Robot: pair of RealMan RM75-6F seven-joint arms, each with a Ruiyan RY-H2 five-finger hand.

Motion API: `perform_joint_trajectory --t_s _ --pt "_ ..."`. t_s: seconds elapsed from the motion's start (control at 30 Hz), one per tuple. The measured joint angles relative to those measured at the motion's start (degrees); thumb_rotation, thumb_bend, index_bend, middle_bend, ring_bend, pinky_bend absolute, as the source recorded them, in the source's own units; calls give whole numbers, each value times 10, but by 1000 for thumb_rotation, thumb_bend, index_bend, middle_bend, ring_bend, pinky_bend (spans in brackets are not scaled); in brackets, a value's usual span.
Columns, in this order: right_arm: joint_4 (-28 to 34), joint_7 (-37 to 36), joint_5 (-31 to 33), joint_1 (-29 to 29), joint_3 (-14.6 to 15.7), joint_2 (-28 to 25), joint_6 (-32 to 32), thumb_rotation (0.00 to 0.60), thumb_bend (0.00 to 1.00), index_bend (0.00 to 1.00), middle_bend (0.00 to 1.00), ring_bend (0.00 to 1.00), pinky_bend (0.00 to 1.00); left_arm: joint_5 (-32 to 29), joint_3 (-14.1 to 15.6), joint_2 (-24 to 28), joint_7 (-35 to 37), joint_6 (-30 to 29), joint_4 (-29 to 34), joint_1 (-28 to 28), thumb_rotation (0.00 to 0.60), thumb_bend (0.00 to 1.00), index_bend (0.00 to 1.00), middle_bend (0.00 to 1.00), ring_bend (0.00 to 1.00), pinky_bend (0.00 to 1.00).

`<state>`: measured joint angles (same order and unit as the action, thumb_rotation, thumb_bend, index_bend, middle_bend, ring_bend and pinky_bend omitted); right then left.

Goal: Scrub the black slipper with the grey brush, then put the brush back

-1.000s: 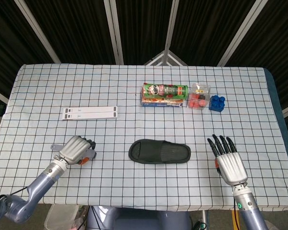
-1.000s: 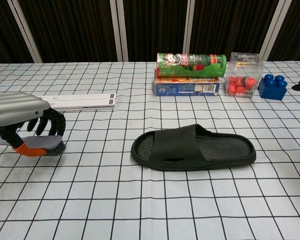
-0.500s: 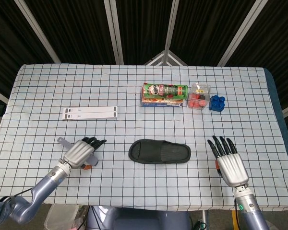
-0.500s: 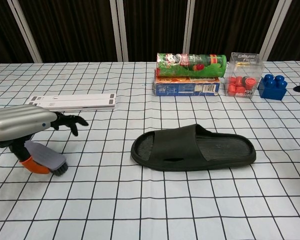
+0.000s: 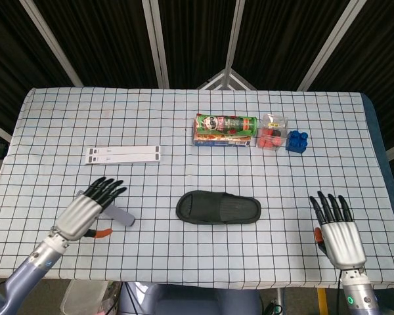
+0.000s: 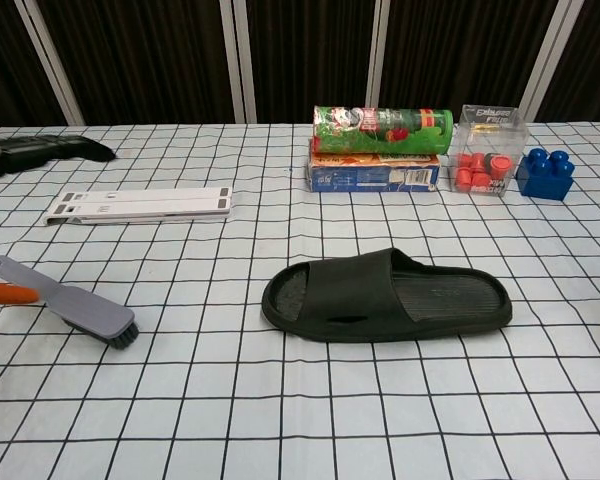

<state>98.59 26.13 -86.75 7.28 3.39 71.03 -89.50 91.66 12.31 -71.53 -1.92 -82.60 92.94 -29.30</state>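
Note:
The black slipper (image 5: pixel 218 208) lies flat at the middle of the checked tablecloth, toe to the left, also low in the chest view (image 6: pixel 385 295). The grey brush (image 6: pixel 75 308) rests on the cloth left of the slipper, bristles down, and nothing holds it. My left hand (image 5: pixel 85 209) hovers over the brush's handle end with its fingers spread, holding nothing; its dark fingertips (image 6: pixel 50 150) show at the chest view's left edge. My right hand (image 5: pixel 338 230) is flat and open near the front right edge, well clear of the slipper.
At the back stand a green crisp can (image 5: pixel 226 123) on a flat box, a clear box of red pieces (image 5: pixel 271 133) and a blue block (image 5: pixel 297 140). A white strip (image 5: pixel 125 154) lies behind the brush.
My left hand has let go of the brush and lifted almost straight up; the brush now lies free on the cloth. My right hand has drawn back toward the front edge.

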Motion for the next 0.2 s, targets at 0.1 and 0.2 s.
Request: perform_joint_trajectory --t_s 0.1,0.2 --pt "-1 -23 0 -16 6 -13 -14 600 448 0 0 0 0 6 12 8 -28 -75 -9 64 600 0 0 0 0 0" --pt "-4 -49 0 -26 4 -25 -27 600 418 0 0 0 0 18 20 13 -50 -135 -30 121 600 0 0 0 0 0"
